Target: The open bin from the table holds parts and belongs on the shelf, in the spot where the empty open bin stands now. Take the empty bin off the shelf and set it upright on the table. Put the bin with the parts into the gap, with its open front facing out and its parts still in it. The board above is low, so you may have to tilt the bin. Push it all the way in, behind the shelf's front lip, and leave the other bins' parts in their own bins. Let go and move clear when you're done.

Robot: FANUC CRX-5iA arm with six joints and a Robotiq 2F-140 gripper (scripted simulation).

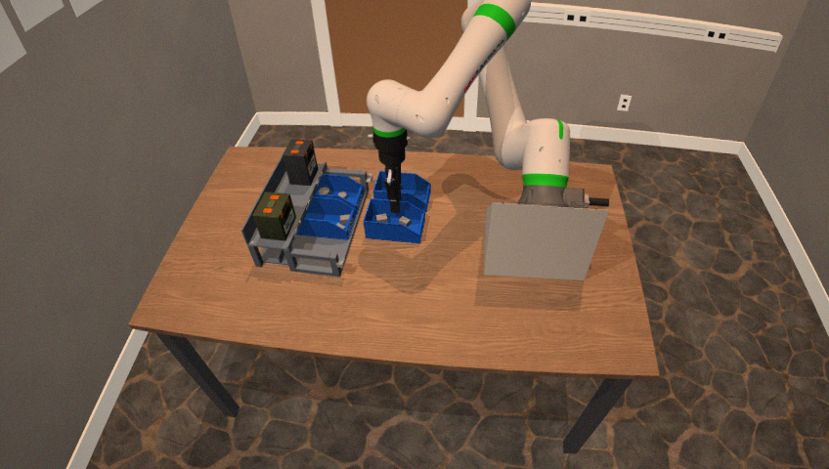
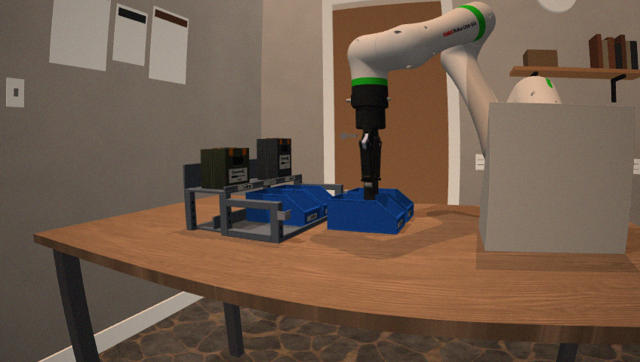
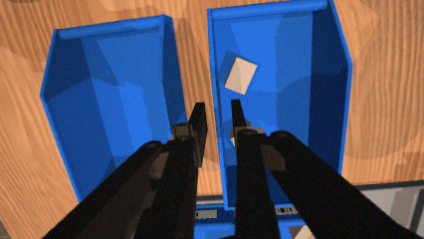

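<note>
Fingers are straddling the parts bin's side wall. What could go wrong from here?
1. The gripper straddles only one side wall of the parts bin. Lifted that way, the bin may tip and its two loose blocks could slide out the open front.
2. The outer finger sits in the narrow gap beside the empty bin and may shove it.
</note>
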